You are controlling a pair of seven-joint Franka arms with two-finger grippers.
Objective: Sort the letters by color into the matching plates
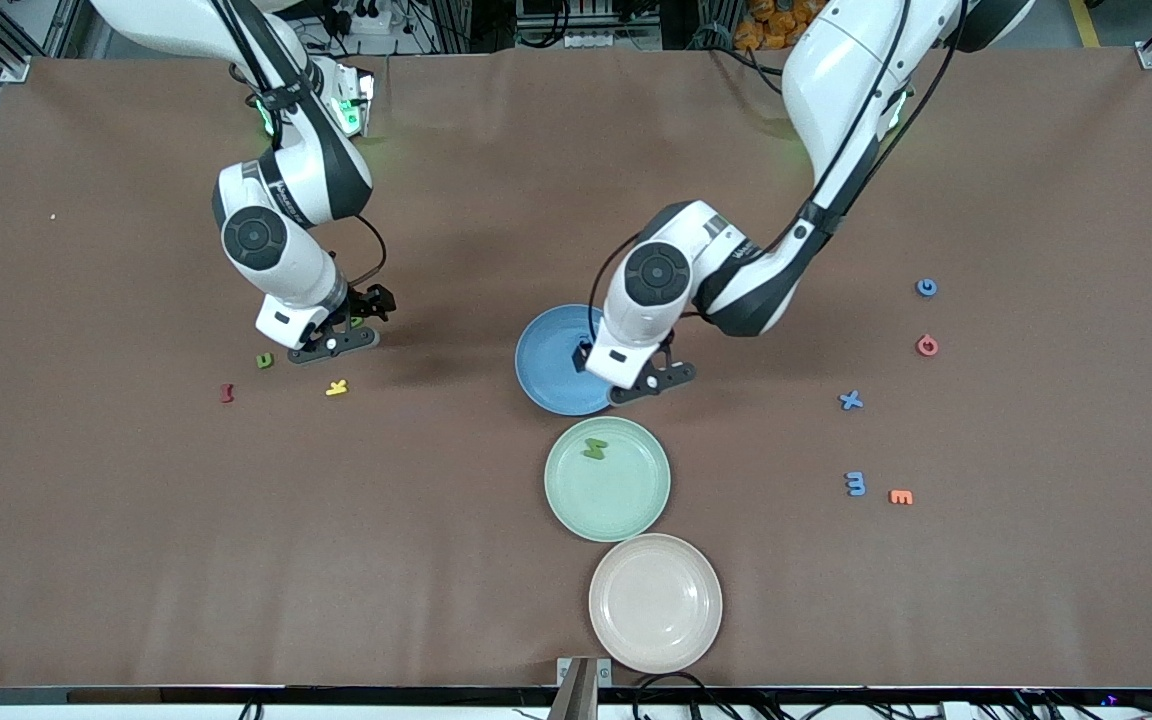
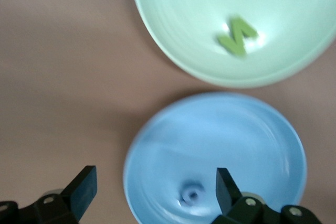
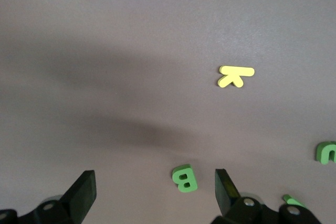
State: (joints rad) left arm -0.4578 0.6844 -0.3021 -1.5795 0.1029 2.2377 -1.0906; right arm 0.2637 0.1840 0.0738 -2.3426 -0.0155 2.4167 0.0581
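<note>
Desk (image 1: 136, 560): brown.
Left pincer (image 2: 152, 190): released over blue plate (image 2: 252, 145), blue letter (image 2: 191, 195) beneath.
Right pincer (image 3: 155, 190): released, green B (image 3: 184, 178) between fingers, toward 12 o'clock.

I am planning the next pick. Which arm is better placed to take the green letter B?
The right arm: its open claw hangs just over the green letter B. The left claw is open over the blue plate.

Left gripper (image 2: 153, 188) hangs over the blue plate (image 1: 546, 365), fingers apart, empty. Right gripper (image 3: 155, 190) low over the table, fingers apart.
</note>
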